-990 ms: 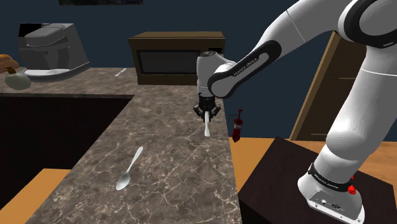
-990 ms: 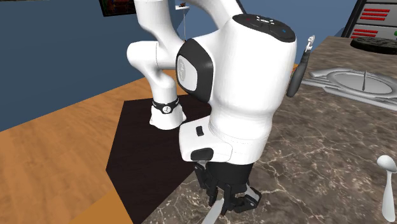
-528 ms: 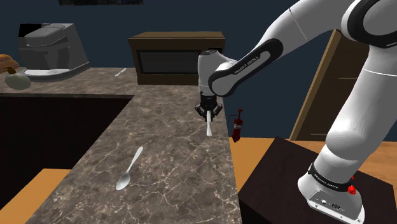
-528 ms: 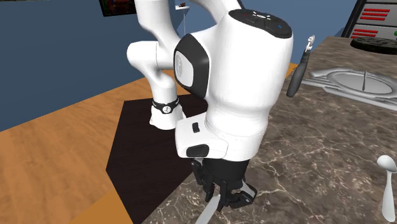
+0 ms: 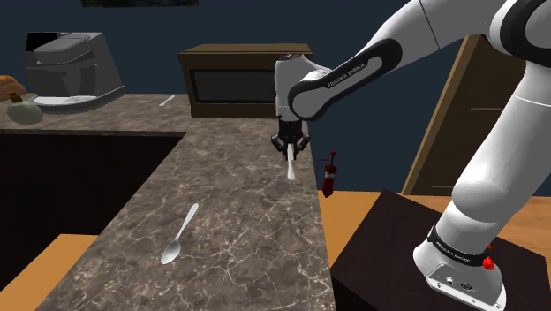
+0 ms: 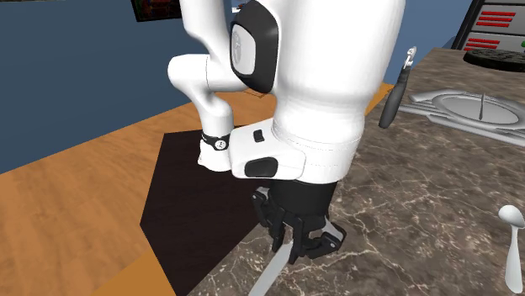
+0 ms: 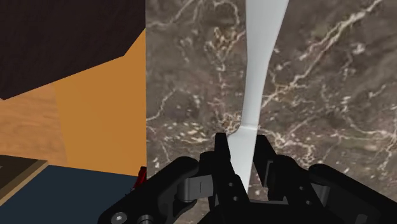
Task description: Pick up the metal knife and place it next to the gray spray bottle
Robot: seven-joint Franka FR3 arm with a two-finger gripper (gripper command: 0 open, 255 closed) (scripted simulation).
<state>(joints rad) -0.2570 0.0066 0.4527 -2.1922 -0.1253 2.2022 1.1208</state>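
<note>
Arm [image 5: 499, 150] has risen over the last second, taking the hand higher above the marble counter [image 5: 230, 247], close to its edge. Gripper [image 5: 289, 147] is clamped on one end of the knife [image 5: 290, 168]. The pale blade hangs downward and appears clear of the counter. Judgement: the pick-up looks done; the carry and the placing remain.

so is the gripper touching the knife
Touching. The wrist view shows the pale knife clasped between the two fingers of the gripper, with no gap on either side.
</note>
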